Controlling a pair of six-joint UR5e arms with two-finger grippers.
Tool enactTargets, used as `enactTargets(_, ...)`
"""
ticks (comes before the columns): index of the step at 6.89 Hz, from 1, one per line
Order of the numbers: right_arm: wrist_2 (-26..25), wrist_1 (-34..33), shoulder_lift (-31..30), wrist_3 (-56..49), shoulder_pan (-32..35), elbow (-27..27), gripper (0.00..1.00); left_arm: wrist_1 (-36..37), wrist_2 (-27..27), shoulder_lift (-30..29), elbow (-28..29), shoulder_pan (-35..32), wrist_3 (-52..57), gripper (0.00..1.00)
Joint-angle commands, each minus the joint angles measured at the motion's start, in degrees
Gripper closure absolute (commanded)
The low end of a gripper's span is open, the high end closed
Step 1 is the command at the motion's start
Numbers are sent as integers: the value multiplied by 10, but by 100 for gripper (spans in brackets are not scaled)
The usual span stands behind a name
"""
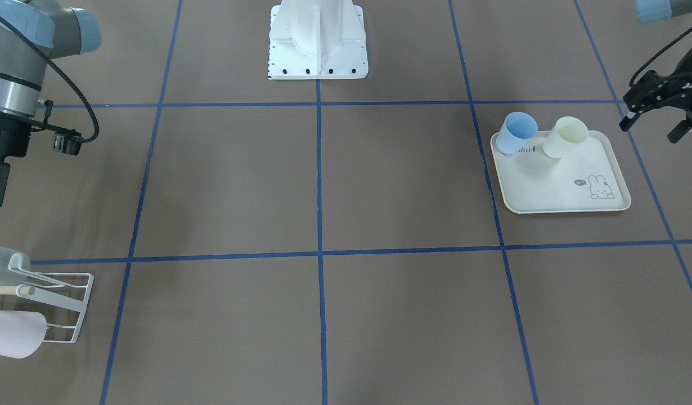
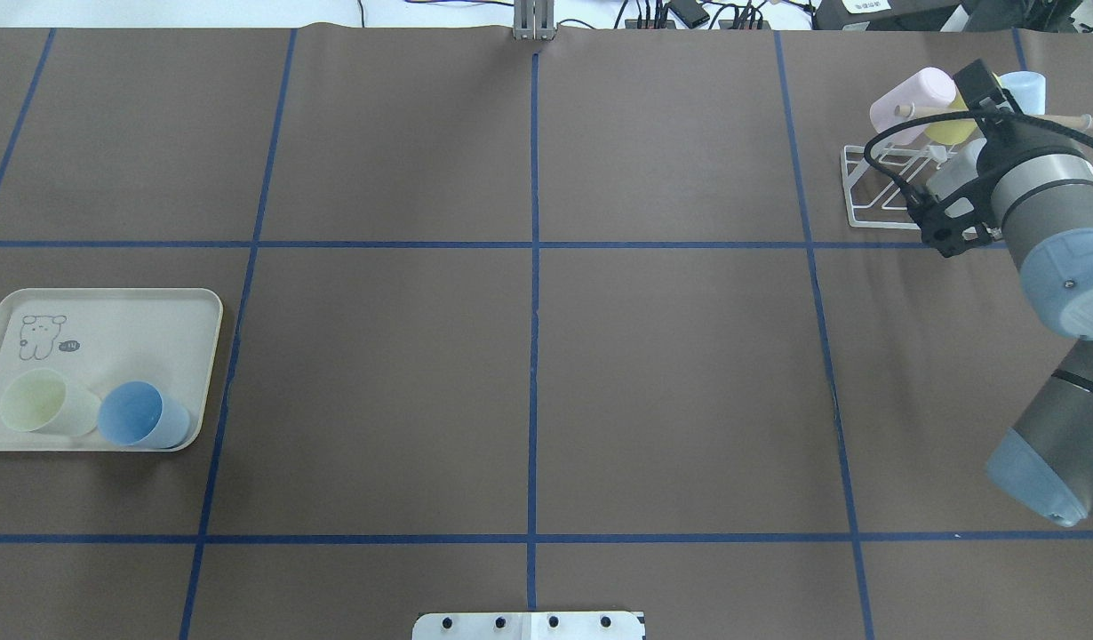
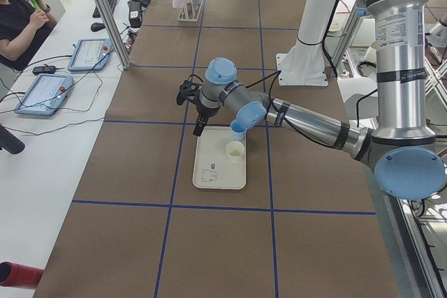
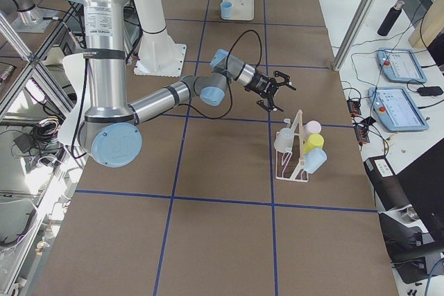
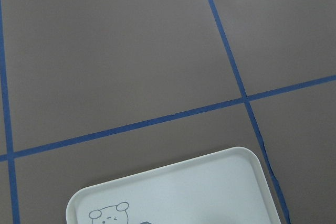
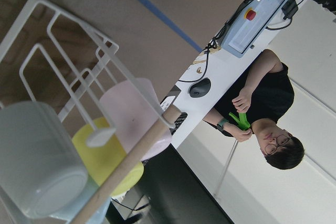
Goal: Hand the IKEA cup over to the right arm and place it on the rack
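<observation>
Exterior front-facing: left gripper (image 1: 654, 125), fingers spread and empty, hangs just beside the tray (image 1: 554, 191), staged, I judge, for a pick. Blue cup (image 1: 517, 132) and pale cup (image 1: 564, 136) stand on the tray's robot-side edge.
Overhead exterior: right arm (image 2: 1044, 204) hovers over the rack (image 2: 847, 189), probably its drop-off post; its fingers are open.
Right wrist-mounted: alone shows the racked pink cup (image 6: 131, 108) and yellow cup (image 6: 107, 156) close.

- Left gripper (image 1: 650, 132), jaws apart: open tabletop (image 2: 529, 373) below it, and the tray (image 1: 560, 185) corner just beside.
- Pale cup (image 1: 564, 136) stands nearest to it and the blue cup (image 1: 517, 132) beyond, with a narrow gap between them; the tray's far half is bare.
- Right gripper (image 4: 276, 95): the rack (image 4: 293, 171) is close ahead, with four cups (image 4: 313, 143) on its prongs and a dowel (image 2: 1066, 118) across the top.
- Wide open tabletop lies between the grippers.
</observation>
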Motion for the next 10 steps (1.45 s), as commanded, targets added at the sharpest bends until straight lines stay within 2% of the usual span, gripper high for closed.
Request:
enactTargets(1, 139, 27, -3, 283, -1, 1, 0, -11, 12, -3, 0, 2, -35, 0)
enactTargets(2, 197, 49, -5, 417, -1, 0, 0, -12, 14, -3, 0, 8, -63, 0)
enactTargets(4, 292, 74, 6, 653, -2, 5, 0, -37, 54, 21, 0, 29, -81, 0)
enactTargets(5, 326, 77, 15, 720, -3, 15, 0, -42, 57, 44, 1, 39, -81, 0)
enactTargets(7, 439, 74, 51, 873, -3, 19, 1, -94, 78, 105, 2, 76, -83, 0)
enactTargets(8, 451, 67, 57, 877, -6, 21, 1, -101, 98, 110, 12, 114, -121, 0)
enactTargets(9, 455, 67, 56, 877, -9, 20, 1, -139, 122, 110, 42, 156, -146, 0)
enactTargets(10, 456, 46, 57, 874, -15, 19, 1, -210, 118, 120, 81, 161, -151, 0)
